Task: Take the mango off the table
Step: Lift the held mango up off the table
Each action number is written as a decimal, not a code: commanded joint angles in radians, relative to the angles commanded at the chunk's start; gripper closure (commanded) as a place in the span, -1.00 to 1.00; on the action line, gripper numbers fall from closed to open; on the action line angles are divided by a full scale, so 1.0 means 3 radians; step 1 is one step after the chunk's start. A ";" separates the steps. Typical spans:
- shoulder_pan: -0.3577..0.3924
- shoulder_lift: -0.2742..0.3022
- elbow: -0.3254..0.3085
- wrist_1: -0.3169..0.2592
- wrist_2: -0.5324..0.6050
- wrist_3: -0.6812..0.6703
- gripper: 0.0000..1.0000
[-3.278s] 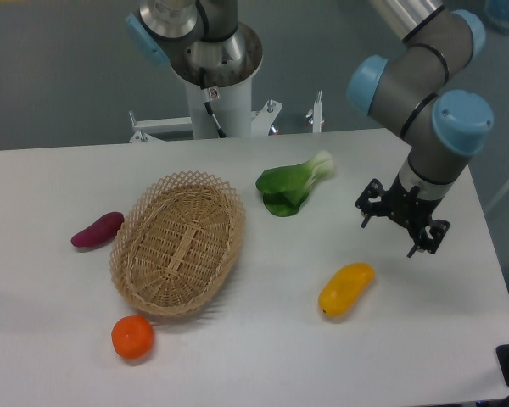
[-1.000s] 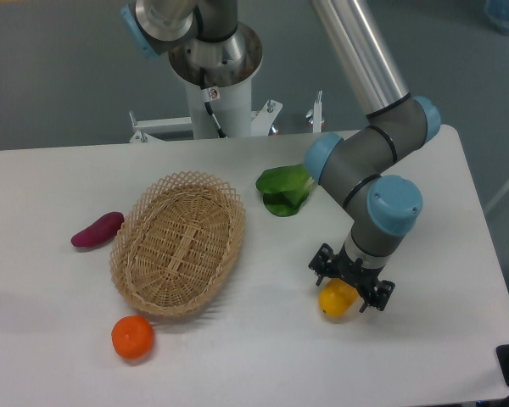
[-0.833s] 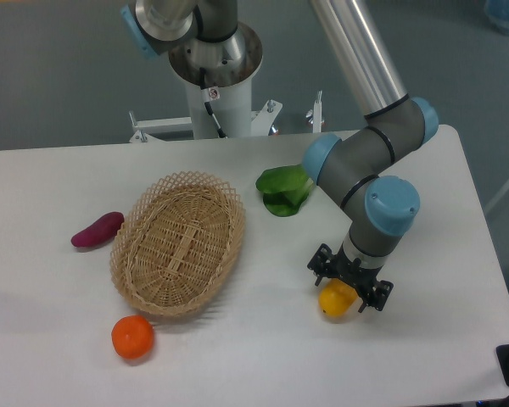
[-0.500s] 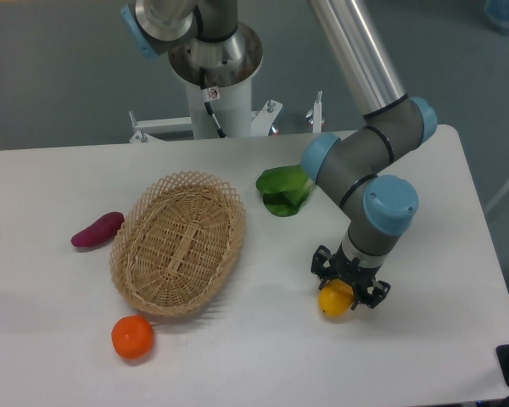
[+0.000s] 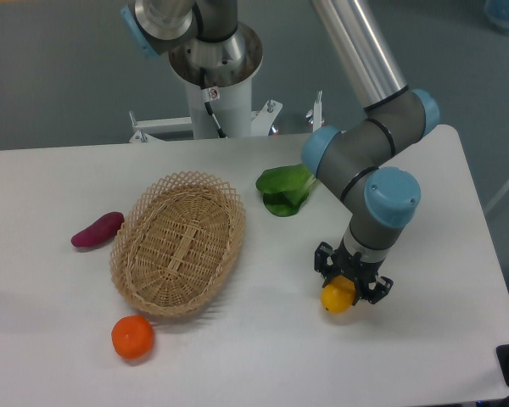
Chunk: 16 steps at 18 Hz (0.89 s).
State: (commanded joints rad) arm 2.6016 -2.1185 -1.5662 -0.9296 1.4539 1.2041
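The mango (image 5: 336,298) is a glossy yellow-orange fruit at the front right of the white table (image 5: 51,356). Only its lower end shows; the rest is hidden under the gripper. My gripper (image 5: 350,280) points straight down over it, with its black fingers closed against the mango's sides. The mango seems to sit at or just above the tabletop; I cannot tell which.
A wicker basket (image 5: 180,246) lies left of centre. A purple sweet potato (image 5: 97,229) is to its left and a round orange tangerine (image 5: 132,337) in front of it. A green leafy vegetable (image 5: 282,189) lies behind the gripper, partly hidden by the arm. The table's right edge is near.
The gripper came from the right rear of the table down over the mango. In the last second its fingers narrowed from a wide spread to closed on the fruit.
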 joint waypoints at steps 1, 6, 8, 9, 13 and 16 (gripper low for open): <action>0.0000 0.0026 0.0025 -0.0005 0.0067 0.0020 0.05; 0.0036 0.0107 0.0051 -0.0015 0.0164 0.0056 0.03; 0.0056 0.0153 0.0056 -0.0020 0.0353 0.0061 0.03; 0.0061 0.0164 0.0061 -0.0020 0.0394 0.0067 0.03; 0.0097 0.0195 0.0097 -0.0056 0.0405 0.0077 0.03; 0.0107 0.0189 0.0153 -0.0082 0.0471 0.0077 0.02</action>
State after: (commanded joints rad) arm 2.6338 -2.0617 -1.5202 -0.9541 1.5952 1.2272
